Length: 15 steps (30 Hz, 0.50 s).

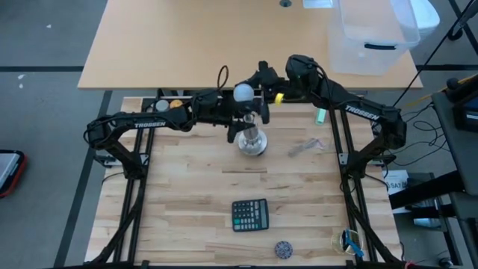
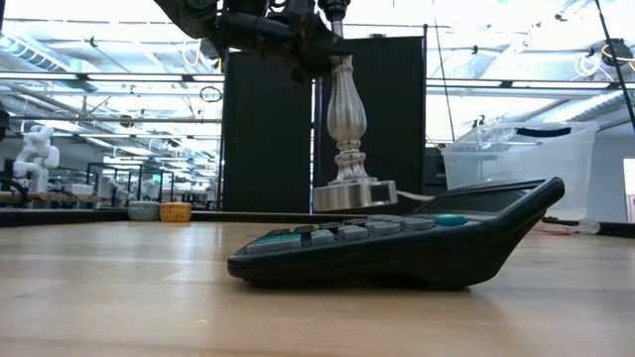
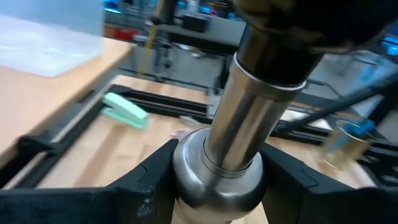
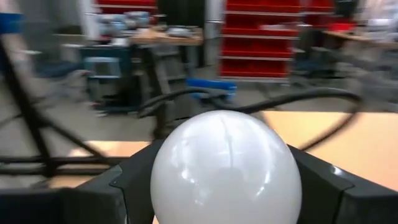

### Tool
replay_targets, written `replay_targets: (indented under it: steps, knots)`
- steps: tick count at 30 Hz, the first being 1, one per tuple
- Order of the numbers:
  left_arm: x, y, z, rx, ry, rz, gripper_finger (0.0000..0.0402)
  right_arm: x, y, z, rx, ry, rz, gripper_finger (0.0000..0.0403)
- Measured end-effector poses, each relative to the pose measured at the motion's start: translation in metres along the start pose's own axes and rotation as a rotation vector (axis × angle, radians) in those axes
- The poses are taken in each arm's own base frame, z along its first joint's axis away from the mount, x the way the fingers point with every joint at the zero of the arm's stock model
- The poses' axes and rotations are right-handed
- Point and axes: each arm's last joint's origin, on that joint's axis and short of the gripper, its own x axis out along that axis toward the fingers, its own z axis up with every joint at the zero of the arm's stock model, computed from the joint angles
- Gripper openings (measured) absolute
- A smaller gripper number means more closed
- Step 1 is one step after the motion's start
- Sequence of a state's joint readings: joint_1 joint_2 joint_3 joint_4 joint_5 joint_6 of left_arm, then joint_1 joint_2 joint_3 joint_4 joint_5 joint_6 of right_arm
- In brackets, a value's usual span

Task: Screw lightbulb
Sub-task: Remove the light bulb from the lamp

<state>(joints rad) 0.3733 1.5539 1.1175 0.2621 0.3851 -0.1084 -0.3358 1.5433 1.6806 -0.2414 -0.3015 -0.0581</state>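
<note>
Lightbulb (image 4: 225, 168): frosted white globe, prob. light, thin glass, smooth and slip-prone, fragile; take hold round the globe's widest part, gentle pressure. Located above metal stand (image 1: 252, 139), far-centre of desk (image 1: 187, 194). Right gripper (image 1: 258, 82): jaws closed on the globe's sides. Left gripper (image 3: 217, 186): jaws clamped on the stand's stem. Calculator (image 1: 249, 214) well apart, near edge.

Frosted white lightbulb (image 1: 243, 93), silver stand (image 1: 252, 142), black calculator (image 1: 249, 215) with teal key, pale wood table (image 1: 187, 194)
</note>
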Motion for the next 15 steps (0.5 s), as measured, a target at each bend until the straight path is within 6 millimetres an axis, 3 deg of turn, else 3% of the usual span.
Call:
replay_targets:
  steps: [6, 15]
  knots:
    - [0.000, -0.006, -0.001, 0.007, 0.023, -0.176, 0.0174, -0.008, -0.014, -0.002, 0.006, -0.012, 0.277, 0.0264]
    - [-0.001, -0.010, -0.001, -0.019, 0.040, -0.304, 0.0174, -0.015, -0.024, -0.002, 0.064, -0.015, 0.412, 0.0276]
